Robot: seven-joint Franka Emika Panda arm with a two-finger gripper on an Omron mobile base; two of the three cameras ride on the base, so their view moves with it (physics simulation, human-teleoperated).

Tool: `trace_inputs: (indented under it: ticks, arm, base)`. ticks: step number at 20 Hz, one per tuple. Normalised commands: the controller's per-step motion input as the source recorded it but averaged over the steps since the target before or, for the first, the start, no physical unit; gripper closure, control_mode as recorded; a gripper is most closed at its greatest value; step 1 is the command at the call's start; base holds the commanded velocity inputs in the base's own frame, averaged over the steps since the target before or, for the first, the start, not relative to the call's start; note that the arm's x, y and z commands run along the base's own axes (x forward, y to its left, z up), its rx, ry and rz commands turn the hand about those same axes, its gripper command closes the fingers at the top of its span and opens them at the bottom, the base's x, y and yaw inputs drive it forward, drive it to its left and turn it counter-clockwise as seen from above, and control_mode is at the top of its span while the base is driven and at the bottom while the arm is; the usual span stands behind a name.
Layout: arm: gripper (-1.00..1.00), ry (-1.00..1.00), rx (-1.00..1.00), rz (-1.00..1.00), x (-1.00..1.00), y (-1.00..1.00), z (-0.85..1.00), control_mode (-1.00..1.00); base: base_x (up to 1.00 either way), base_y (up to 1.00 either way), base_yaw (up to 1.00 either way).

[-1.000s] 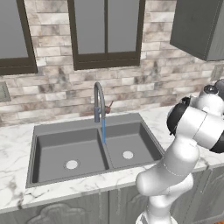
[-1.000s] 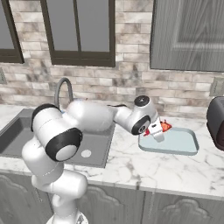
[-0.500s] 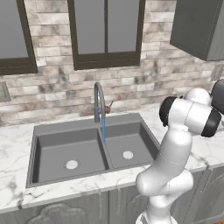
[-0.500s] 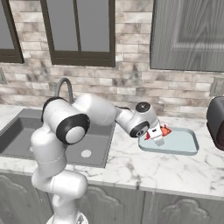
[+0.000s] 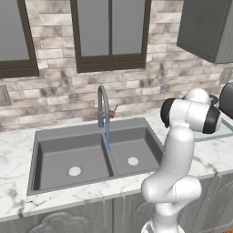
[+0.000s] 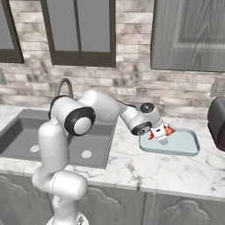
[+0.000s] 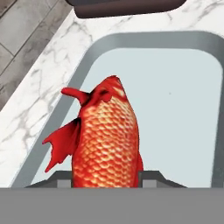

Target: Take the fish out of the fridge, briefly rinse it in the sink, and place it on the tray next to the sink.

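Note:
My gripper (image 6: 159,134) is shut on the red fish (image 6: 166,130) and holds it just above the left end of the pale bluish tray (image 6: 180,146). In the hand view the fish (image 7: 107,135) hangs head-away between my fingertips (image 7: 151,177), over the tray's floor (image 7: 179,100). The tray lies on the marble counter to the right of the dark double sink (image 6: 24,136), also seen as the sink (image 5: 59,157) with the tray's edge (image 5: 217,132) past my arm. The fridge is out of view.
The curved faucet (image 5: 103,105) runs a thin blue stream (image 5: 107,135) down by the divider between the basins. A dark appliance (image 6: 217,123) stands right of the tray, close to its far end (image 7: 127,6). A brick wall, windows and an upper cabinet (image 6: 189,35) back the counter.
The arm's elbow has swung up and to the right. The hand with the fish has dipped slightly over the tray's left end, and the fish is still held.

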Motion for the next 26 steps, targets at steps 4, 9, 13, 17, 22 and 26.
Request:
trace_inputs:
  ticks: [4,9,13,17,22,26]
  arm:
    - [-1.00,0.00,0.00,0.00,0.00,0.00,0.00,-1.00]
    - [-1.00,-0.03,0.00,-0.08,0.01,0.04,0.30,-1.00]
    - [-1.00,-0.19,0.00,-0.06,-0.09,0.12,0.98,-1.00]
    - [-1.00,-0.24,-0.02,0.00,-0.83,0.21,1.00,-1.00]
    - [-1.00,0.00,-0.15,0.00,-1.00,0.47,0.11,-1.00]
    - [-1.00,0.10,-0.12,0.00,-1.00,0.60,0.09,-1.00]
  base:
    - [0.00,0.00,0.00]
    - [0.00,0.00,0.00]
    - [0.00,0.00,0.00]
    - [0.00,0.00,0.00]
    - [0.00,0.00,0.00]
    - [0.00,0.00,0.00]
